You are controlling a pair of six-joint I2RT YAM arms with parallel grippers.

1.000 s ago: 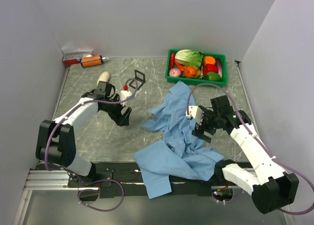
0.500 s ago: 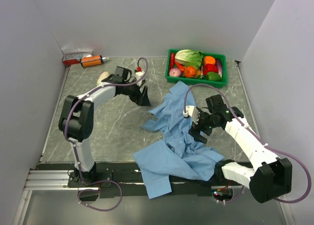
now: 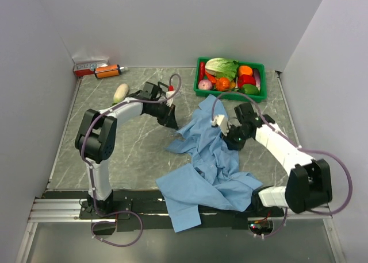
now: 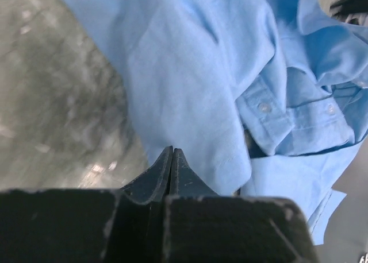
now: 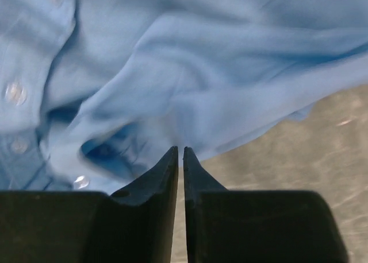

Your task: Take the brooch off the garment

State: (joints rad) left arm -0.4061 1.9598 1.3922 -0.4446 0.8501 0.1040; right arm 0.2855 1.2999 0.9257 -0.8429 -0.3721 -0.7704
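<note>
The light blue, wrinkled button-up shirt [image 3: 213,159] lies crumpled on the grey marbled table [image 3: 132,154], right of centre. Its long axis runs from far to near. The far end points towards the green plastic crate [image 3: 198,79] of vegetables [image 3: 221,66], and the near end hangs over the table's near edge.

You have the left gripper [image 4: 172,150] reached across to the shirt's far-left edge. Its two black fingers are pressed together at the tips with nothing between them, and they hover where the cloth meets bare table. The left wrist view shows a folded strip of shirt carrying two small white buttons [image 4: 264,107] to the right of the tips.

Your right gripper [image 5: 180,149] sits on the shirt's right side, over the hem where the blue cloth gives way to table. Its fingers are drawn almost together, with only a thin slit between them and no cloth visible in it.

The coppery-pink brooch cannot be picked out in any view, so neither its place on the shirt nor the way it points can be told.

A pale oblong vegetable [image 3: 121,92] lies on the table at far left. Beyond it, an orange bottle [image 3: 107,71] lies in the far-left corner.
</note>
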